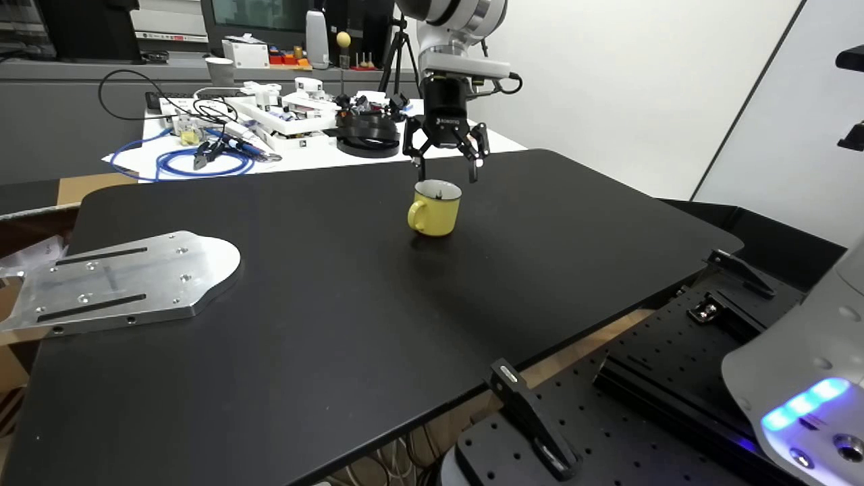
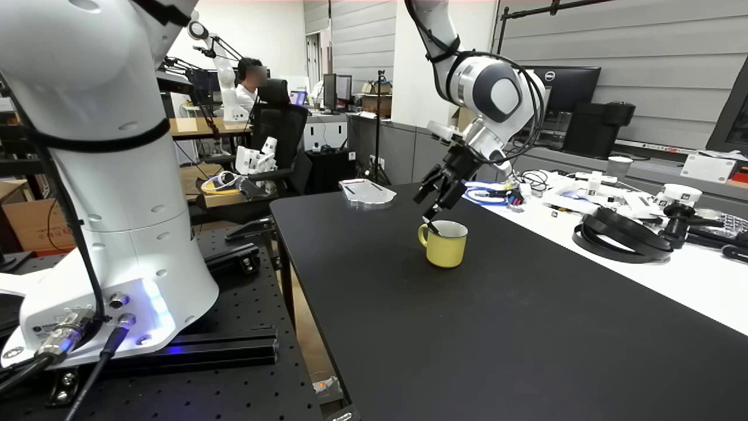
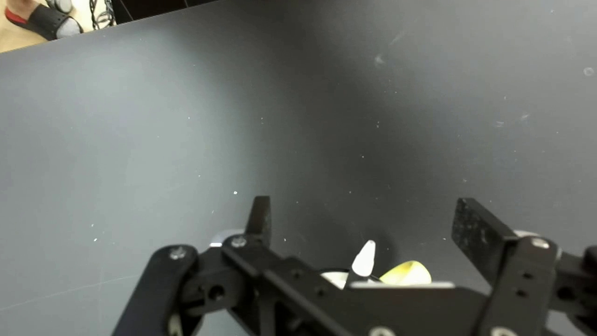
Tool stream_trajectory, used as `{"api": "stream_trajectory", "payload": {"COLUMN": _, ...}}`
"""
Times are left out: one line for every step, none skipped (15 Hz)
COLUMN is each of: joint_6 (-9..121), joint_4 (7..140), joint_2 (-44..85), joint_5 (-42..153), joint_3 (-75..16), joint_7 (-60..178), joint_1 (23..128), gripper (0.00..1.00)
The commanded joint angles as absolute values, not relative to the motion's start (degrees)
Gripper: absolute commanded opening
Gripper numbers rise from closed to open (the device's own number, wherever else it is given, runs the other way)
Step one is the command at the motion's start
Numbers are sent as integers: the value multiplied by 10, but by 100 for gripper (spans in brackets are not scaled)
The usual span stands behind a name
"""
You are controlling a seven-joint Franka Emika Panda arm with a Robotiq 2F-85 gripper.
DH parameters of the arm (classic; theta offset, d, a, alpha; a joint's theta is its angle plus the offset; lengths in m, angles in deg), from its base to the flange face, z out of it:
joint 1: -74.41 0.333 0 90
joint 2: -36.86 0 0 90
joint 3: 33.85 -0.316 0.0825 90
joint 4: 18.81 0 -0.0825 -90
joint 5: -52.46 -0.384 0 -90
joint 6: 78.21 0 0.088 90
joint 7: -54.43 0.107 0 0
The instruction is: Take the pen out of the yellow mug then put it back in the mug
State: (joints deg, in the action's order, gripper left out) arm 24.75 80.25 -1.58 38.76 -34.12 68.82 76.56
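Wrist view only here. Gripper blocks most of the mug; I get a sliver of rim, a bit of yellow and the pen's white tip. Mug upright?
Observer: Yes, the yellow mug stands upright on the black tabletop in both exterior views.
Operator: Pen straight or tilted?
Observer: The pen is tilted; in an exterior view it leans out past the rim on the side where the handle shows.
Operator: Anything else on the table outside my frame?
Observer: A flat silver plate, lying at the tabletop's edge, well apart from the mug.
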Motion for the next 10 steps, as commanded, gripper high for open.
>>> {"api": "stream_trajectory", "payload": {"joint_6": 250, "joint_4": 775, "joint_2": -37, "joint_5": 369, "joint_3": -340, "joint_7": 701, "joint_1": 759, "gripper": 100}}
{"api": "stream_trajectory", "payload": {"joint_6": 256, "joint_4": 773, "joint_2": -40, "joint_5": 364, "joint_3": -339, "joint_7": 702, "joint_1": 758, "gripper": 100}}
{"api": "stream_trajectory", "payload": {"joint_6": 259, "joint_4": 771, "joint_2": -42, "joint_5": 362, "joint_3": -339, "joint_7": 702, "joint_1": 757, "gripper": 100}}
{"api": "stream_trajectory", "payload": {"joint_6": 262, "joint_4": 769, "joint_2": -45, "joint_5": 360, "joint_3": -339, "joint_7": 703, "joint_1": 755, "gripper": 100}}
{"api": "stream_trajectory", "payload": {"joint_6": 267, "joint_4": 767, "joint_2": -47, "joint_5": 358, "joint_3": -339, "joint_7": 704, "joint_1": 754, "gripper": 100}}
{"api": "stream_trajectory", "payload": {"joint_6": 268, "joint_4": 764, "joint_2": -50, "joint_5": 354, "joint_3": -338, "joint_7": 704, "joint_1": 753, "gripper": 100}}
{"api": "stream_trajectory", "payload": {"joint_6": 268, "joint_4": 762, "joint_2": -52, "joint_5": 353, "joint_3": -338, "joint_7": 705, "joint_1": 752, "gripper": 100}}
{"api": "stream_trajectory", "payload": {"joint_6": 267, "joint_4": 760, "joint_2": -54, "joint_5": 353, "joint_3": -338, "joint_7": 706, "joint_1": 751, "gripper": 100}}
{"api": "stream_trajectory", "payload": {"joint_6": 266, "joint_4": 758, "joint_2": -56, "joint_5": 353, "joint_3": -338, "joint_7": 708, "joint_1": 751, "gripper": 100}}
{"api": "stream_trajectory", "payload": {"joint_6": 263, "joint_4": 755, "joint_2": -59, "joint_5": 354, "joint_3": -337, "joint_7": 709, "joint_1": 751, "gripper": 100}}
